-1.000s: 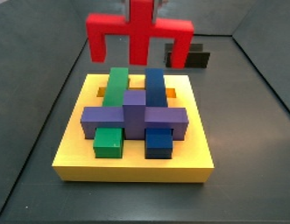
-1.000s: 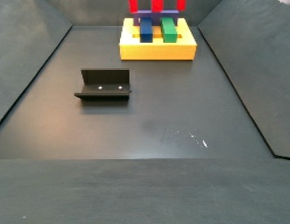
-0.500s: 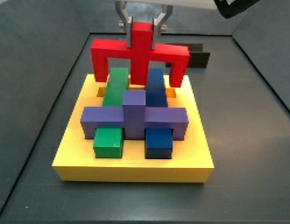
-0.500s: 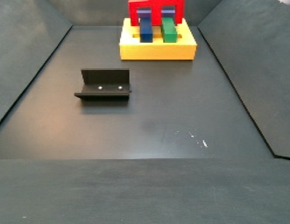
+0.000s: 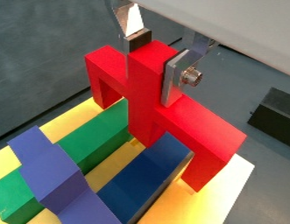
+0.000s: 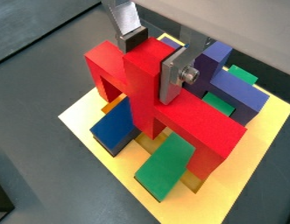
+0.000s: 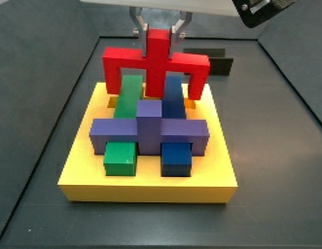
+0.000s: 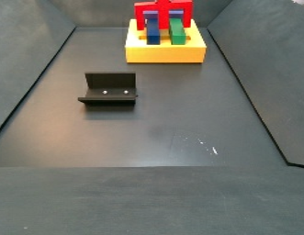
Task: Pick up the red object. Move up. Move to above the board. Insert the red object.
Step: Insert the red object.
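My gripper (image 7: 158,27) is shut on the short stub on top of the red object (image 7: 157,66), a bright red arch. It hangs low over the back part of the yellow board (image 7: 150,186). Its two outer legs straddle the green bar (image 7: 129,93) and the blue bar (image 7: 171,93) and reach down to the orange-lined spots at the board's sides. I cannot tell whether the legs touch. Both wrist views show the gripper (image 5: 155,57) (image 6: 153,59) clamping the red object (image 5: 182,122) (image 6: 188,122) above the board (image 5: 65,120) (image 6: 79,121). In a side view the red object (image 8: 163,16) stands over the board (image 8: 165,52).
A purple cross-shaped block (image 7: 150,126) lies over the green and blue bars on the board. The fixture (image 8: 108,89) stands on the dark floor away from the board and also shows behind it (image 7: 218,65). Grey walls enclose the floor.
The gripper has come down with the red object, from well above the board to low over it, with the legs now beside the green and blue bars.
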